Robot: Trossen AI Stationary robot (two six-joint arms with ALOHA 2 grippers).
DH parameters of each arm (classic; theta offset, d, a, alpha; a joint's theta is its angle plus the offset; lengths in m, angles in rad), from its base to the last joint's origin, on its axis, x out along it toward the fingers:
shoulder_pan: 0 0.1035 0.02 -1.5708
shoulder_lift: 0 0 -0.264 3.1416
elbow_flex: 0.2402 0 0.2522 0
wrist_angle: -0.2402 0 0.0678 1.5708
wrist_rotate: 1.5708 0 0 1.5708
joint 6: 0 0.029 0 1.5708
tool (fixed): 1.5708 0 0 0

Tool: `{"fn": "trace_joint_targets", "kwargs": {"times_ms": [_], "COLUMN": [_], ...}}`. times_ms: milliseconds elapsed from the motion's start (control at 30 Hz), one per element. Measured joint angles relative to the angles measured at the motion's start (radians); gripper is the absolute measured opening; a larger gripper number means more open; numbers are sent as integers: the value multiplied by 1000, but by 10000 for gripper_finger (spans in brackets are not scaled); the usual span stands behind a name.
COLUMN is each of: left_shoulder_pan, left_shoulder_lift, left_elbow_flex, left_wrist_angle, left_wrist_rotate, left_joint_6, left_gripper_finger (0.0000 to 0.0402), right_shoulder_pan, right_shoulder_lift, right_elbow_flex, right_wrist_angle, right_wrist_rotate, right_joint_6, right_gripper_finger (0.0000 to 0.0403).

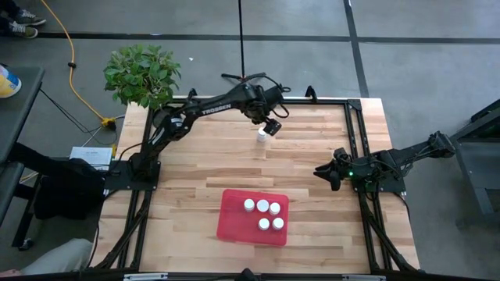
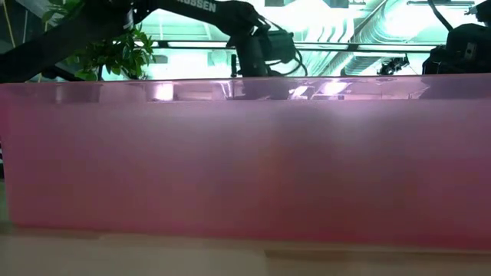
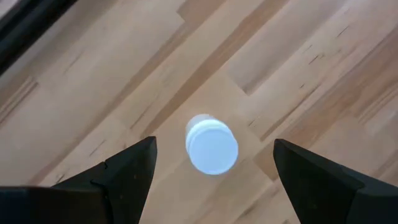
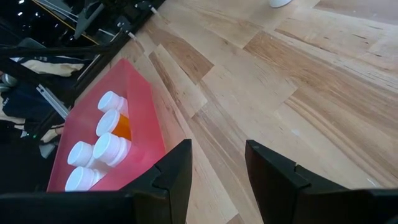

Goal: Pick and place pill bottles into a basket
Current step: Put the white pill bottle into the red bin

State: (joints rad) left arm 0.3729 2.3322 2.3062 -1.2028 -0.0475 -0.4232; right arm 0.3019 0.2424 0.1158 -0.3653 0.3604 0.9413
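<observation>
One pill bottle [image 1: 262, 137] with a white cap [image 3: 212, 147] stands upright on the wooden table at the far middle. My left gripper [image 3: 214, 171] hangs just above it, pointing steeply down and open, one finger on either side of the cap without touching it. The basket, a flat red tray [image 1: 234, 222], lies near the front edge with several white-capped pill bottles [image 1: 263, 215] standing in it; one has an orange body [image 4: 122, 127]. My right gripper [image 1: 328, 173] waits partly open, low at the table's right side.
A potted plant [image 1: 141, 74] stands off the table's far left corner. Black frame rails run along the table's edges [image 1: 355, 117]. In the low view the tray's red wall [image 2: 245, 169] fills most of the picture. Bare wood lies between the lone bottle and the tray.
</observation>
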Motion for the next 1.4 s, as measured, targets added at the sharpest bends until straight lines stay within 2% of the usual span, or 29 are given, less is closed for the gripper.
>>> {"fn": "trace_joint_targets", "kwargs": {"times_ms": [800,1133,1400], "left_shoulder_pan": [-7,-7,-7], "left_shoulder_lift": [23,23,23], "left_elbow_flex": [1,-75,-78], "left_wrist_angle": [-10,26,54], "left_wrist_rotate": [4,12,12], "left_joint_6": [0,-3,-2], "left_gripper_finger": [356,356,356], "right_shoulder_pan": [0,0,0], "right_shoulder_lift": [0,0,0], "right_elbow_flex": [0,0,0], "right_wrist_angle": [0,0,0], "right_wrist_rotate": [0,-1,-1], "right_joint_6": [0,1,1], "right_gripper_finger": [140,140,140]}}
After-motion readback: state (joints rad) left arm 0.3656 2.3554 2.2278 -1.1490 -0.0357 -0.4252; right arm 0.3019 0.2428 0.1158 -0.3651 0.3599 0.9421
